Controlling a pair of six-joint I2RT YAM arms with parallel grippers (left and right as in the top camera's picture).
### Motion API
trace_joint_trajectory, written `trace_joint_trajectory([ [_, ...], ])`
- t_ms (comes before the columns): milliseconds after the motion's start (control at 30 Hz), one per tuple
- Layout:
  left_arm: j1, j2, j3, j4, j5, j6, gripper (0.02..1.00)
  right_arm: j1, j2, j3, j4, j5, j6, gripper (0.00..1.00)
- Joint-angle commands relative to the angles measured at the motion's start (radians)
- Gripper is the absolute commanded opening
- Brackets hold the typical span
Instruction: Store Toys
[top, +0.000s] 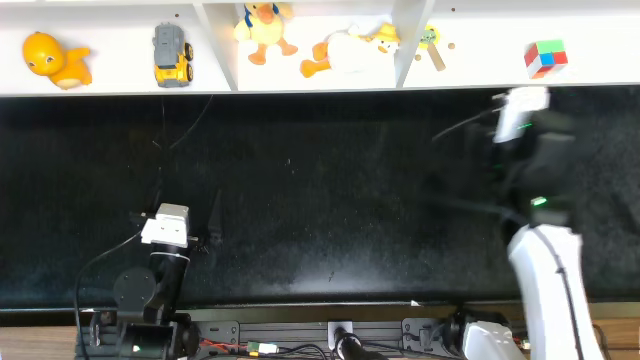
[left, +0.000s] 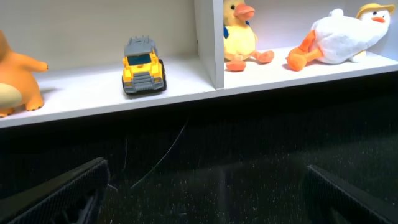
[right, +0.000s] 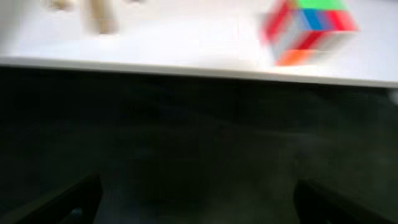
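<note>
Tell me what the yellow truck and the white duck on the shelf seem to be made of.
Yellow truck: likely hard moulded plastic, smooth with a slight sheen, with crisp edges on the grille and grey roof. White duck: seemingly soft plush fabric, matte and fuzzy, with a rounded, slumped body and stuffed orange feet.

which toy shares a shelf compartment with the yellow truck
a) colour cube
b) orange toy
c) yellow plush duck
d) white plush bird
b: the orange toy stands beside the yellow truck, on the same side of the shelf divider.
</note>
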Motion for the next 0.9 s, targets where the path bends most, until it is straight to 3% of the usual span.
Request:
trace_joint_trajectory([
  [33, -0.003, -0.010, -0.001, -0.005, -0.001, 0.015, 0.998, 0.105, -0.182, -0.160, 0.077, 0.122, 0.180, 0.993],
  [267, -0.003, -0.010, 0.000, -0.005, -0.001, 0.015, 0.998, 0.105, -0.589, -0.470, 0.184, 0.073, 0.198, 0.996],
  [567, -0.003, -0.010, 0.000, -0.005, -0.001, 0.015, 0.998, 0.047, -0.972, -0.716, 0.360, -0.153, 0.254, 0.996],
  [700, -0.003, -0.010, 0.000, -0.005, -0.001, 0.015, 0.998, 0.045, -1.047, -0.714, 0.258, -0.184, 0.246, 0.993],
  [900, -0.003, -0.010, 0.000, -0.005, -0.001, 0.015, 0.998, 0.057, -1.120, -0.715, 0.265, -0.181, 0.246, 0.993],
])
